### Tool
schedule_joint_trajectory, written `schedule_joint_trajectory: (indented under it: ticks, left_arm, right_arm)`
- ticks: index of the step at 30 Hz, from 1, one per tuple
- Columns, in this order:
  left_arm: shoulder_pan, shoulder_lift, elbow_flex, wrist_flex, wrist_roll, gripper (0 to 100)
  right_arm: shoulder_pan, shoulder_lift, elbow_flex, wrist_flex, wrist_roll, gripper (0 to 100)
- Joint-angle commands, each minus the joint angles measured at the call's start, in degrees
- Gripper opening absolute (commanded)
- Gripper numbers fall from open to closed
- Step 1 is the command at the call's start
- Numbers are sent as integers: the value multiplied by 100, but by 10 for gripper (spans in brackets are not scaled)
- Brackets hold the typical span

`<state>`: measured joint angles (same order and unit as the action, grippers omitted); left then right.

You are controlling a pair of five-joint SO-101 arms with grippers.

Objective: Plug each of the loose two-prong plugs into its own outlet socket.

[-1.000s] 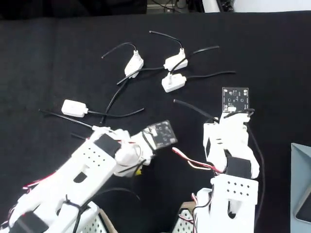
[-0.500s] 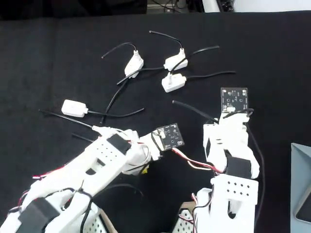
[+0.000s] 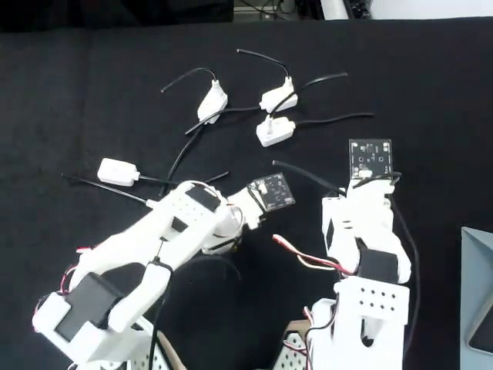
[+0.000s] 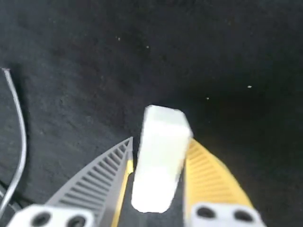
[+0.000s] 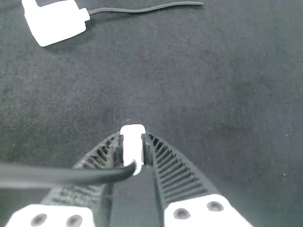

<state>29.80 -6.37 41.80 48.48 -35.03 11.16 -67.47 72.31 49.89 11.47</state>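
Observation:
Between the grey and yellow fingers of my left gripper [image 4: 158,144] stands a white rectangular plug [image 4: 160,161]; the gripper is still part open around it. In the high view the left arm [image 3: 185,227] stretches to the table's middle, its wrist board [image 3: 272,193] over the gripper. My right gripper [image 5: 132,137] is shut on a small white plug [image 5: 132,144] whose black cable [image 5: 57,176] trails off sideways. The right arm [image 3: 366,223] stands at the right. Three white plugs [image 3: 213,102] [image 3: 279,98] [image 3: 274,131] lie loose at the back, and another plug [image 3: 118,171] lies at the left.
Black cables [image 3: 189,146] cross among the loose plugs on the black table [image 3: 77,92]. A loose plug [image 5: 54,19] lies ahead of my right gripper. Red wires [image 3: 300,260] hang between the arms. A grey bin [image 3: 477,293] stands at the right edge.
The left arm has swung away from the table's front edge towards the loose plugs, reaching down around its white plug. The right arm has barely moved.

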Motion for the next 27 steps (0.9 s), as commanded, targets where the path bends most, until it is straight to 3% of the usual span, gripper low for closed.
schedule_joint_trajectory:
  ticks: [1,5,8,14,23,27]
  left_arm:
    - [-163,-18,-374,-44,-18,116]
    - [-215,-26,-453,44,-9,53]
    - [-119,-26,-523,607,26,47]
    - [-92,-26,-804,1908,1169,162]
    - [-611,-9,-813,1662,1477,221]
    - [-1174,-18,-1051,1565,1090,221]
  right_arm:
    - [88,-75,-13,9,53,11]
    - [88,-75,-13,9,53,11]
    - [88,-75,-13,9,53,11]
    - [88,-75,-13,9,53,11]
    - [44,-75,66,9,53,11]
    - [44,-75,66,9,53,11]
